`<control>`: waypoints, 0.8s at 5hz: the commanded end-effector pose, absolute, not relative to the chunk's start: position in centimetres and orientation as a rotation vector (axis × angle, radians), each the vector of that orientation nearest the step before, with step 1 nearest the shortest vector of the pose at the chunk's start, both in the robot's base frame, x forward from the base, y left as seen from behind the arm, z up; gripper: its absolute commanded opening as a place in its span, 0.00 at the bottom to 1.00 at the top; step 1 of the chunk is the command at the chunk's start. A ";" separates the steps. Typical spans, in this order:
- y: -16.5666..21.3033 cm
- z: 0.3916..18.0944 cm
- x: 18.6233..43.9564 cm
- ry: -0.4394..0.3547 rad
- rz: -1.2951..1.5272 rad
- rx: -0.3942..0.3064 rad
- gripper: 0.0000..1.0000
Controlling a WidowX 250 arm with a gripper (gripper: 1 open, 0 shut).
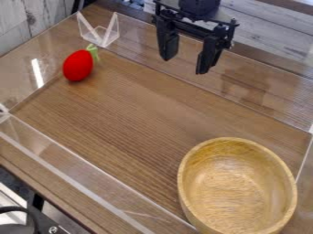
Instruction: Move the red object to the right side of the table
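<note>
The black 2-fingered gripper (188,58) of a single robot arm hangs over the far side of a brown wood-grain tabletop (141,119), its fingers pointing down, spread apart and released — nothing between them. To the left in the camera view, apart from the gripper, a small rounded bright-red toy with a green leafy tip (79,66) lies near the table's far left corner, its green end toward a small clear angular piece (99,29) just behind it. In the near right part of the view, well apart from both toy and gripper, sits 1 round light wooden bowl (237,190), open side up. Clear acrylic walls (76,174) edge the table — black cables (22,219) show beyond them at lower left.
</note>
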State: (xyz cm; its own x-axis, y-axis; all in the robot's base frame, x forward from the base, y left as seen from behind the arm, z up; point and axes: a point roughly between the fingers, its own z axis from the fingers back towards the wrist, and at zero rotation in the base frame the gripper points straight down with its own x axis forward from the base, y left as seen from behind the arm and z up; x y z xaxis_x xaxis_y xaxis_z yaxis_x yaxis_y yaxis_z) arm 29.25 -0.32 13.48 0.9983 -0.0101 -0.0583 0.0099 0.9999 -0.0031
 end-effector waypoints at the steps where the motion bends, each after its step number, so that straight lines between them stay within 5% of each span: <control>1: 0.3 12.4 29.0 0.081 -0.007 -0.005 1.00; 4: 13.3 11.8 27.6 0.005 0.053 -0.004 1.00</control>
State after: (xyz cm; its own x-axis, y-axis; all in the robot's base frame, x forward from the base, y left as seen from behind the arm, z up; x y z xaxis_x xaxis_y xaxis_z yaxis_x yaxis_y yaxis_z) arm 26.72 13.17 10.19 0.9956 0.0675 -0.0644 -0.0692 0.9973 -0.0248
